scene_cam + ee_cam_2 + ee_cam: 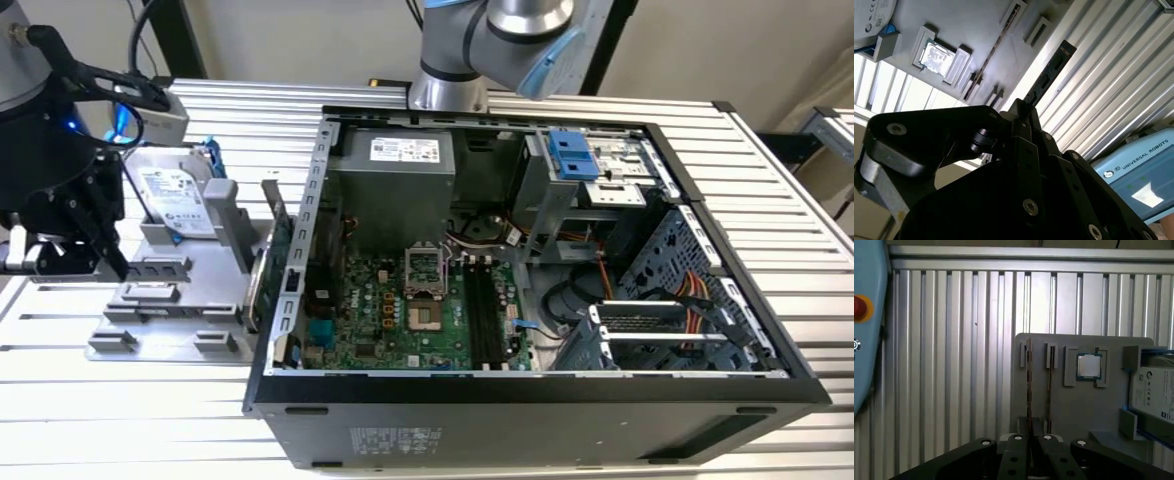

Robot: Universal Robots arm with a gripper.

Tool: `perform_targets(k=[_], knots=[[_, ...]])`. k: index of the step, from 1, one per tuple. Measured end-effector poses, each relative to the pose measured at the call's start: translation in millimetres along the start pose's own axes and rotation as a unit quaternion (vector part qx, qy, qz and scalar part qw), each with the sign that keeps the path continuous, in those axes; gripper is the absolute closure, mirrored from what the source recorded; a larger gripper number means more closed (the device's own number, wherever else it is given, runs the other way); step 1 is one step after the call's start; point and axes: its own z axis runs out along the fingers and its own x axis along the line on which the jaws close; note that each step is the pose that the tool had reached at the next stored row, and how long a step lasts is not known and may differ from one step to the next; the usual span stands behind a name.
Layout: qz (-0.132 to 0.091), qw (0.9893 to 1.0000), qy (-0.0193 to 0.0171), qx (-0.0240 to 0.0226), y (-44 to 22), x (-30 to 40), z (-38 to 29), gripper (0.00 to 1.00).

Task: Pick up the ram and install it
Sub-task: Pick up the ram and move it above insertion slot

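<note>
The ram (1051,75) is a slim dark stick that reaches out from my fingertips. In the first wrist view I see the ram (1028,390) edge-on, running straight out of the fingers over the grey fixture tray (1074,410). My gripper (1031,442) is shut on its near end, and the black fingers (1021,117) are pressed together. In the exterior view the gripper (96,250) hangs over the left part of the tray (174,345), left of the open computer case (534,390). The black memory slots (483,310) lie on the green motherboard inside the case.
On the tray sit a small silver CPU chip (1088,366) and a hard drive (174,200) in a blue frame. A dark board (275,250) stands upright between the tray and the case. A blue pendant (1139,175) lies on the ribbed table (954,365).
</note>
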Motion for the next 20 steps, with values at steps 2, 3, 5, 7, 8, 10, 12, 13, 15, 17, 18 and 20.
perform_targets(k=[2, 3, 5, 7, 8, 10, 12, 13, 15, 17, 18, 20], knots=[[0.000, 1.0000, 0.0000, 0.0000, 0.1, 0.0, -1.5, 1.00], [0.000, 1.0000, 0.0000, 0.0000, 0.1, 0.0, -2.3, 1.00], [0.000, 1.0000, 0.0000, 0.0000, 0.1, 0.1, -3.4, 1.00], [0.000, 1.0000, 0.0000, -0.0001, 0.1, 0.1, -4.5, 1.00], [0.000, 1.0000, 0.0000, 0.0000, 0.2, 0.1, -4.8, 1.00], [0.000, 1.0000, 0.0000, 0.0000, 0.2, 0.1, -5.7, 1.00], [0.000, 1.0000, 0.0000, 0.0000, 0.2, 0.1, -6.4, 1.00], [0.000, 1.0000, -0.0001, 0.0001, 0.2, 0.1, -6.7, 1.00], [0.000, 1.0000, -0.0001, 0.0001, 0.2, 0.1, -7.2, 1.00], [0.000, 1.0000, -0.0001, 0.0001, 0.3, 0.1, -7.8, 1.00], [0.000, 1.0000, 0.0000, 0.0000, 0.3, 0.1, -8.3, 1.00], [0.000, 1.0000, 0.0000, 0.0000, 0.3, 0.1, -8.8, 1.00]])
